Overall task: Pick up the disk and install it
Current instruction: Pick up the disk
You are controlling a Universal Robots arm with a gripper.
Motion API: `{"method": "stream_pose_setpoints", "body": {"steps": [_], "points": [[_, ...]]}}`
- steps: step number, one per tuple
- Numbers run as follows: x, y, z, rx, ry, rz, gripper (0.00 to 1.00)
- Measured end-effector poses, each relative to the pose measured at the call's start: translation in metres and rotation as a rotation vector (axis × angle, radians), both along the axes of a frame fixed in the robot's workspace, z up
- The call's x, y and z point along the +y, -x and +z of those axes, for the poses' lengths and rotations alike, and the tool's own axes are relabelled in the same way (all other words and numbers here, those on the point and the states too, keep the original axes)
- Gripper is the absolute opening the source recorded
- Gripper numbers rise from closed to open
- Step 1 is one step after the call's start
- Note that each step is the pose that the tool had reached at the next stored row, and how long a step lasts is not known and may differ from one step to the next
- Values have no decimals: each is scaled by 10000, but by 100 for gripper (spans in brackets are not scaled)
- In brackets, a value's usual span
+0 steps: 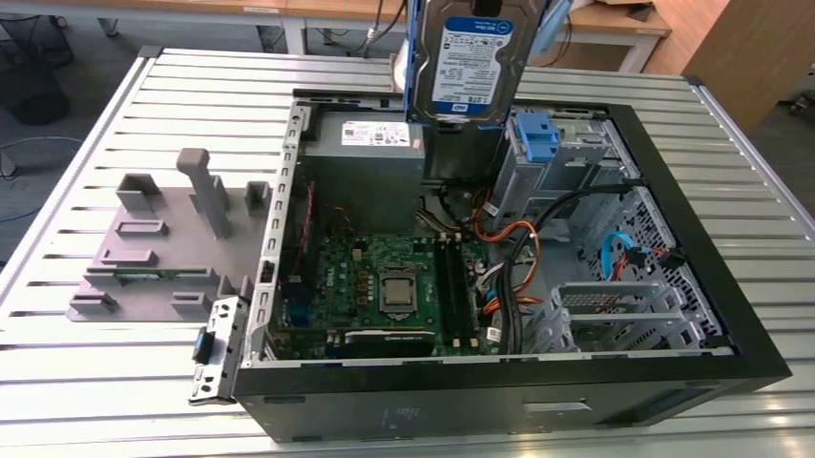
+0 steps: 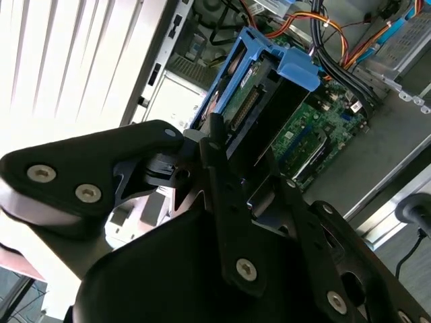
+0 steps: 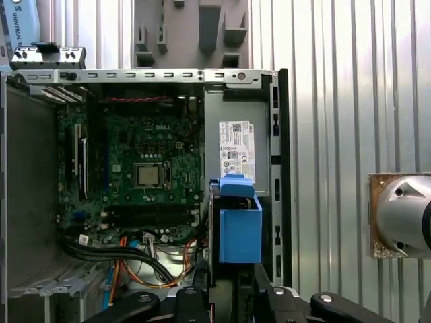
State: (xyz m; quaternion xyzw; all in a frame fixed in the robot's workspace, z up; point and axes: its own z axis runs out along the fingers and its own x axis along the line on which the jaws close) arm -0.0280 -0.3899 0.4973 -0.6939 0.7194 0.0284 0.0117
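Exterior view: disk [image 1: 469,59] upright, long axis vertical, over case [image 1: 446,396].

The disk [image 1: 469,59], silver with a blue frame, hangs upright, label outward, seemingly over the open case [image 1: 510,405].

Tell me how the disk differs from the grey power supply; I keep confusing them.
The disk hangs upright above the case; the power supply sits mounted inside it. The disk has a blue frame; the power supply is plain grey. Both carry labels.
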Motion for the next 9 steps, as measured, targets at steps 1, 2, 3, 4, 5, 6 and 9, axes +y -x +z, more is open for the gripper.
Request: {"method": "stream_pose_setpoints", "body": {"steps": [1,2,3,4,5,6,9], "points": [[-18,0,0,1,0,0,35],[-37,0,-1,1,2,-1,35],[-60,0,-2,1,1,-1,35],[-85,0,-3,0,0,-1,35],[-110,0,-4,0,0,-1,35],[-135,0,-5,0,-1,-1,35],[-215,1,-9,1,1,-1,35]]}}
